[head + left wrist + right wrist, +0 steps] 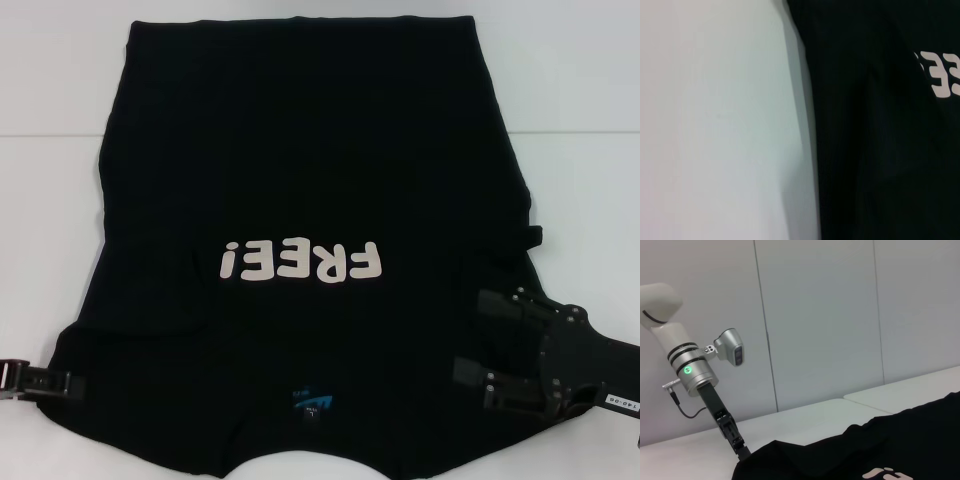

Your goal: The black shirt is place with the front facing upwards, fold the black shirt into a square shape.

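The black shirt (300,150) lies spread on the white table (50,150), front up, with its hem at the far side. Its cream "FREE!" lettering (300,262) sits mid-shirt and the blue neck label (312,402) lies near the front edge. My left gripper (62,382) is at the shirt's near-left corner, touching the cloth edge. In the right wrist view the left gripper (740,449) meets a slightly raised hump of the shirt (890,450). My right gripper (478,338) is open over the shirt's near-right part, fingers (500,300) spread wide. The left wrist view shows the shirt (880,150) edge beside bare table (715,125).
Bare white table runs along both sides of the shirt and beyond its far hem (300,15). A small black flap of cloth (535,235) sticks out at the shirt's right edge. A grey panelled wall (815,315) stands behind the table.
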{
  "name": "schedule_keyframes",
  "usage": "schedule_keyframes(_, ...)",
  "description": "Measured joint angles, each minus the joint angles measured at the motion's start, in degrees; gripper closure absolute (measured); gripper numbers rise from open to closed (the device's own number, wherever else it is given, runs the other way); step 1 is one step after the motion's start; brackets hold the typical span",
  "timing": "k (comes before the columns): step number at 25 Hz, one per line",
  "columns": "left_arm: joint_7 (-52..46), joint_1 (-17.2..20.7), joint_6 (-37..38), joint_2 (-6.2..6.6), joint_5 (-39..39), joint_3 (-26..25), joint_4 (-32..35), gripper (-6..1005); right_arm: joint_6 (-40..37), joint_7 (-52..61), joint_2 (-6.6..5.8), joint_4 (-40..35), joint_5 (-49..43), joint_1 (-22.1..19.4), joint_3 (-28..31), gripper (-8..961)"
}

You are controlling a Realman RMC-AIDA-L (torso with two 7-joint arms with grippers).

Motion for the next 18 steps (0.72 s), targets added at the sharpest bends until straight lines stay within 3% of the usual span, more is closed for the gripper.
schedule_keyframes(12, 0.3, -0.6, 0.2, 0.60, 0.5, 0.0, -2.7, 205, 0.0, 0.0, 0.00, 0.0, 0.0, 0.1, -0.1, 22)
schedule_keyframes(18, 0.9, -0.5, -0.6, 0.10, 0.9, 1.5, -1.8, 302, 0.0, 0.2, 0.00, 0.0, 0.0, 0.2, -0.1, 22)
